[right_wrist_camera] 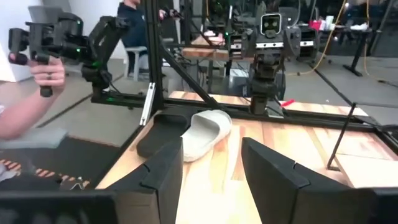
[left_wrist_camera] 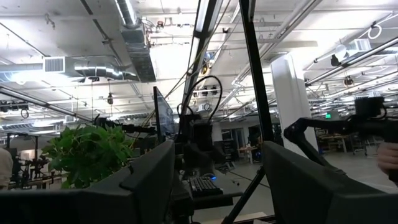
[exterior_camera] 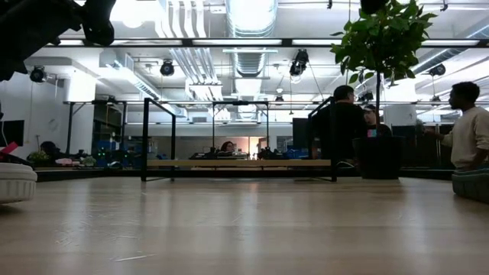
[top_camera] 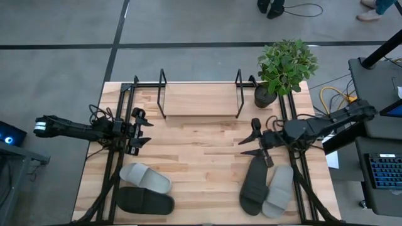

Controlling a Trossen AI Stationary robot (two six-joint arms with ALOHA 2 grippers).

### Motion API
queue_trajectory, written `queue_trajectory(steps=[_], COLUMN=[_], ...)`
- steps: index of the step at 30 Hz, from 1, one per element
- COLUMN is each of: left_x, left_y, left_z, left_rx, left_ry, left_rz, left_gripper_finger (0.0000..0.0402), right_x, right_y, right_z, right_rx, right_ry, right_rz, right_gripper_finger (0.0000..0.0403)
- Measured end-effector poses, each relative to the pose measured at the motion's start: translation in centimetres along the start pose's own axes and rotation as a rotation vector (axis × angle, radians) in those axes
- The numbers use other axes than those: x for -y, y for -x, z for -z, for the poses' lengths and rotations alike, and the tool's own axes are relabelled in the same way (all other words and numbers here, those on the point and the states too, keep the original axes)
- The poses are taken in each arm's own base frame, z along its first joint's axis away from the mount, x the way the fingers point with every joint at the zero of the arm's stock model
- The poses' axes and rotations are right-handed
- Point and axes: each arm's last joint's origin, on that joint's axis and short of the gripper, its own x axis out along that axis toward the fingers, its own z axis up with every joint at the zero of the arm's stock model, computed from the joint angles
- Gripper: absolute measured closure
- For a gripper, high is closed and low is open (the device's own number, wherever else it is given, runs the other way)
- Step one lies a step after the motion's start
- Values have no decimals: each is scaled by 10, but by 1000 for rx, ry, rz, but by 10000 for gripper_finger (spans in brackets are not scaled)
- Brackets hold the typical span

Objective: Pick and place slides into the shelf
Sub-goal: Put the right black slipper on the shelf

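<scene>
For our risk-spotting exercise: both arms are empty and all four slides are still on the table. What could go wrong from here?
1. The dark slide and light slide below the open right gripper lie touching, so a grasp may drag both.
2. On the left, the light slide overlaps the dark one; lifting either could shift the other.
3. The potted plant stands beside the shelf; the right arm might brush it.

Bare light wooden tabletop (top_camera: 201,157) between slide pairs; black wire-framed shelf (top_camera: 200,100) and potted green plant (top_camera: 286,66) blocking rear.
</scene>
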Motion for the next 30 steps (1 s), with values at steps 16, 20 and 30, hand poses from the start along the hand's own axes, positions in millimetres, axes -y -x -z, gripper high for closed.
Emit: queue_trajectory(steps=[16,20,30], left_x=[0,0,0], left_y=[0,0,0], left_z=[0,1,1], left_rx=[-4,-5,-5], left_ry=[0,1,1], left_rz=[0,0,0], left_gripper_finger=[173,173,173], right_x=[-17,-32,-77], right_y=[-31,-38,-49], right_z=[-53,-58,-50], right_rx=[-545,-680,-928], right_ry=[-191,-202,-244], right_rz=[53,80,120], right_gripper_finger=[253,255,267])
